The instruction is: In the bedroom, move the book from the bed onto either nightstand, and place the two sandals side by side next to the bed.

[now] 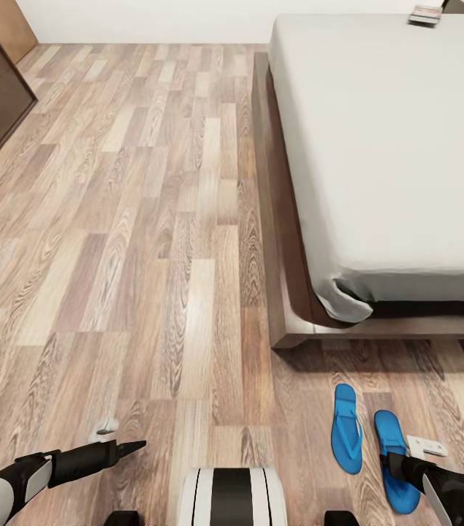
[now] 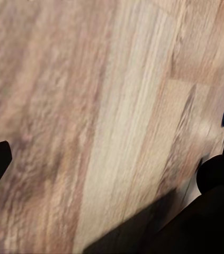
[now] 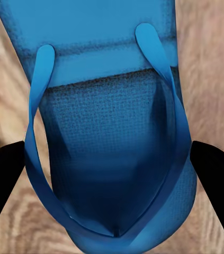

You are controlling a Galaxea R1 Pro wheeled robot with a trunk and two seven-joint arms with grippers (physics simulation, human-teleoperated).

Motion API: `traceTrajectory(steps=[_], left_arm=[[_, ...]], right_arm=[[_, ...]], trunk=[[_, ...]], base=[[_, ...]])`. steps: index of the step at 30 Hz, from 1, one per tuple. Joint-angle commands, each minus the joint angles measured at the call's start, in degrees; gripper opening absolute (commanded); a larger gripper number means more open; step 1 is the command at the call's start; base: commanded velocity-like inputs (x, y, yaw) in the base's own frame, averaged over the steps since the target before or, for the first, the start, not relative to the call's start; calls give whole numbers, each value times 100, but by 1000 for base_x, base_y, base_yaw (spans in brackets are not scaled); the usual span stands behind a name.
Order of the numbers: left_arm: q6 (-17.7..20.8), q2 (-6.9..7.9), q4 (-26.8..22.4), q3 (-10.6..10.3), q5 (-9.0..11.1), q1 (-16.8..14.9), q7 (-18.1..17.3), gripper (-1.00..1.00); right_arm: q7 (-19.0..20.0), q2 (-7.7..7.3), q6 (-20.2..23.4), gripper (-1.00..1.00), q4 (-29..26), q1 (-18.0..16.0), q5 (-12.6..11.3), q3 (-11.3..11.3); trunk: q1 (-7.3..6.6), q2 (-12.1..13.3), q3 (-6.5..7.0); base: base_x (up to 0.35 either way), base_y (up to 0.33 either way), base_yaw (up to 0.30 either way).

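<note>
A bedroom in a home: a large low bed [image 1: 378, 146] with an off-white mattress and dark wooden frame stands on brown wood-plank floor [image 1: 151, 241] beyond the right end effector [image 1: 407, 467]. White walls [image 1: 144, 18] close the far side; one blue sandal [image 1: 347, 427] lies on the planks at the bed's foot, the other is held in that end effector.
</note>
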Motion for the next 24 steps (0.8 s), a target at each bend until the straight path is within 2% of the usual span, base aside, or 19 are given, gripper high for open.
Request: traceTrajectory(steps=[1, 14, 21, 24], left_arm=[[60, 3, -5, -43, 64, -2, -12, 100], [60, 3, -5, -43, 63, 0, -9, 100], [60, 3, -5, -43, 62, -2, -2, 100], [60, 2, -5, -43, 60, -1, -1, 100]], right_arm=[[45, 4, 33, -100, -10, -2, 36, -27], [53, 4, 29, -100, -10, -2, 36, -27], [53, 4, 21, -100, -10, -2, 36, -27], [53, 4, 20, -100, -10, -2, 36, -27]], trunk=[[-1, -1, -3], [-1, -1, -3], [-1, -1, -3], [-1, -1, -3]], base=[[30, 0, 0], [116, 0, 0], [39, 2, 0], [218, 57, 0]])
